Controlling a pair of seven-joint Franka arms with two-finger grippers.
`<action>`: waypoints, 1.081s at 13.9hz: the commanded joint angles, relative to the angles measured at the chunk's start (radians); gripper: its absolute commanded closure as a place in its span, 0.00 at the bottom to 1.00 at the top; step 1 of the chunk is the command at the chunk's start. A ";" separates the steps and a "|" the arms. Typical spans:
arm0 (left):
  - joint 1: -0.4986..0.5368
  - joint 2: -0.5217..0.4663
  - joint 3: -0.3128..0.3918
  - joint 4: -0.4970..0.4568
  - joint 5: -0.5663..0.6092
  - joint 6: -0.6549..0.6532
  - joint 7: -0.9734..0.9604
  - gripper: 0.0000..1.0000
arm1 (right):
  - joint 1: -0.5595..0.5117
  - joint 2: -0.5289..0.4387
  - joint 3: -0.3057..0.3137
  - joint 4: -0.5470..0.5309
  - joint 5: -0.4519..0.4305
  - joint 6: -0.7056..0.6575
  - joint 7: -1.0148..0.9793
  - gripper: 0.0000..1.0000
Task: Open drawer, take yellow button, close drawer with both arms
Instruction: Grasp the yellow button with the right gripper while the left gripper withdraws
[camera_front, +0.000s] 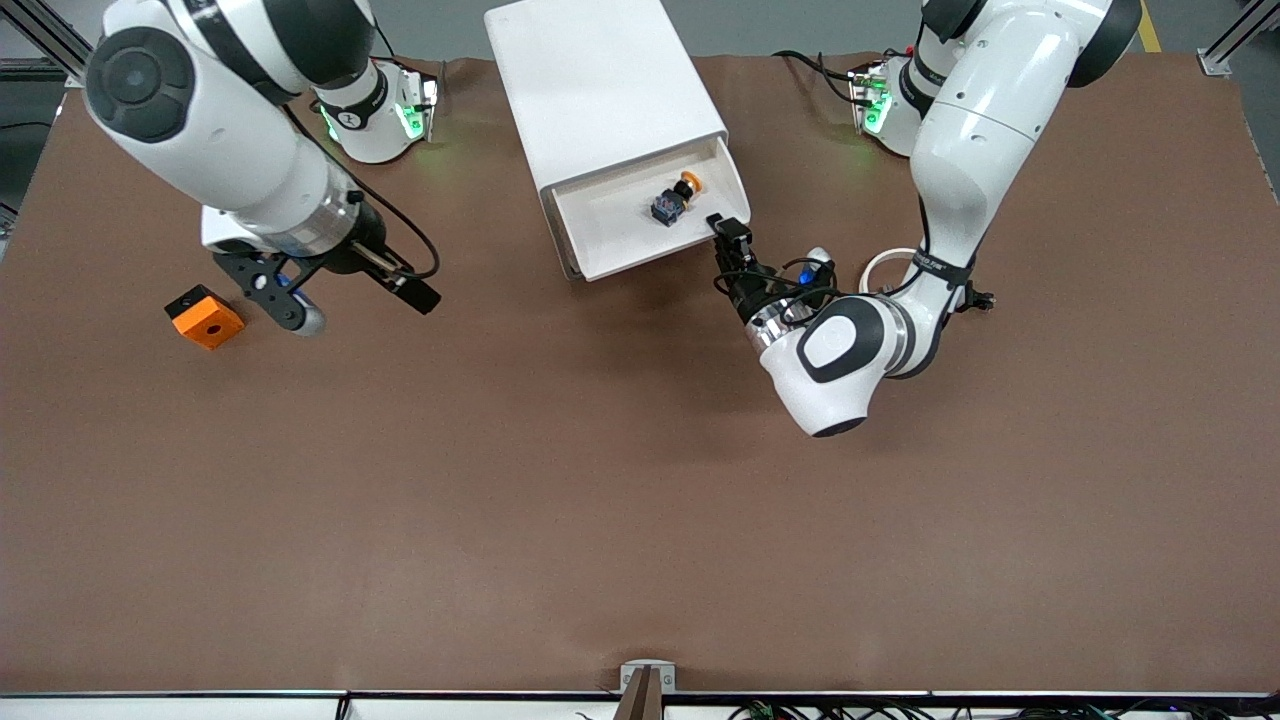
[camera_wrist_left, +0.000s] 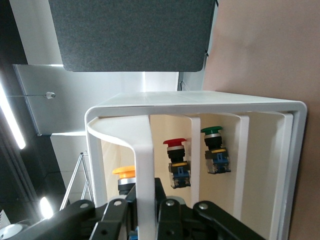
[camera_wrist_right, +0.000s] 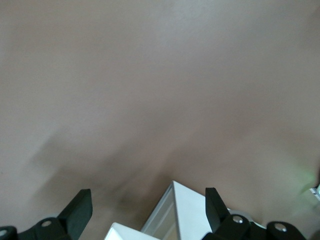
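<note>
A: Logging the drawer (camera_front: 640, 228). It is being pulled out of the white cabinet (camera_front: 600, 90), its front slat toward the front camera, and the button (camera_front: 675, 200) is lying inside on the drawer floor, orange cap pointing toward the left arm's end of the bench (camera_front: 600, 500).

B: And the left gripper (camera_front: 728, 232)?

A: It is sitting at the drawer's front corner. In the left wrist view its fingers (camera_wrist_left: 167, 212) are closing narrow around the drawer's front slat (camera_wrist_left: 145, 175), one on each face. My reading: that hold is still pulling the drawer further out so the tray is exposed from above.

B: The same view is showing more buttons.

A: Yes, a red-capped one (camera_wrist_left: 176, 157) and a green-capped one (camera_wrist_left: 214, 150) are resting in neighbouring compartments; only the orange-capped one (camera_wrist_left: 125, 177) is in the pulled tray.

B: Right gripper (camera_front: 345, 290)?

A: It is hanging above bare bench toward the right arm's end, near an orange block (camera_front: 204, 317) with a hole. Its fingers (camera_wrist_right: 77, 207) are spread wide with nothing between them, which suits a pick. Judging by the layout, the take is not yet done; the right arm would need to cross to the drawer.
</note>
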 joint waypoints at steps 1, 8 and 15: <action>0.038 0.011 -0.002 0.034 -0.001 -0.006 0.004 0.96 | 0.025 0.010 -0.007 0.008 0.002 0.030 0.044 0.00; 0.045 0.029 0.021 0.033 0.020 -0.004 0.044 0.93 | 0.214 0.102 -0.008 0.044 -0.031 0.136 0.278 0.00; 0.035 0.034 0.021 0.033 0.043 -0.004 0.044 0.00 | 0.393 0.163 -0.008 0.088 -0.097 0.129 0.540 0.00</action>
